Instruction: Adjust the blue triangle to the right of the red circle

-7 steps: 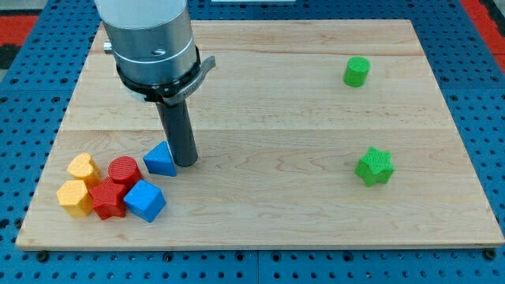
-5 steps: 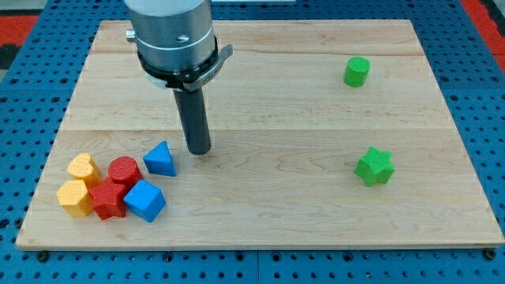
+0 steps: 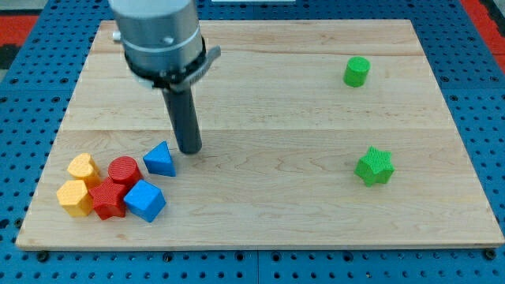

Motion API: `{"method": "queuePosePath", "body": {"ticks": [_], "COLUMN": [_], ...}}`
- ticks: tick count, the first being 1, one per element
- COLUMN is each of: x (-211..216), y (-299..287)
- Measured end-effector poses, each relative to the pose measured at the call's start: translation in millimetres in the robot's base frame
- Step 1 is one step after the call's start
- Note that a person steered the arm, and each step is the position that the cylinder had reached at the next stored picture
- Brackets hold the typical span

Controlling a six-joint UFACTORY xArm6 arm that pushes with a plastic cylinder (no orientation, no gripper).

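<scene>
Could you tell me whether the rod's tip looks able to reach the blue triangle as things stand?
Probably yes: my tip sits just up and right of the blue triangle, with only bare board between them; the red circle lies on the triangle's far side.

Grey wrist, black collar, dark rod

The arm's last section was a broad, smooth cylinder of light grey metal with a small dark dot on its face. Beneath it sat a black ring-shaped collar with a thin grey bracket jutting from its right side in the view. From the collar a straight, round, dark grey rod ran down, plain and unmarked, ending in my tip (image 3: 189, 150), cut flat.
</scene>
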State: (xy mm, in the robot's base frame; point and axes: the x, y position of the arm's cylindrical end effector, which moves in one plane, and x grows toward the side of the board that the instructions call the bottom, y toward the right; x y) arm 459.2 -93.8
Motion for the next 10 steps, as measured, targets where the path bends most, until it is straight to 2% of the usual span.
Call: {"method": "queuePosePath", "body": {"ticks": [1,2,3,5,6,7,8,9,10], "x": [-30.2,-20.3,12.1,41.1,44.8,28.8,28.4,55.4,65.6], "y": [-24.4,-54.0,-54.5,-31.5,-24.8,-11.4,41.5,68.2,56.4]}}
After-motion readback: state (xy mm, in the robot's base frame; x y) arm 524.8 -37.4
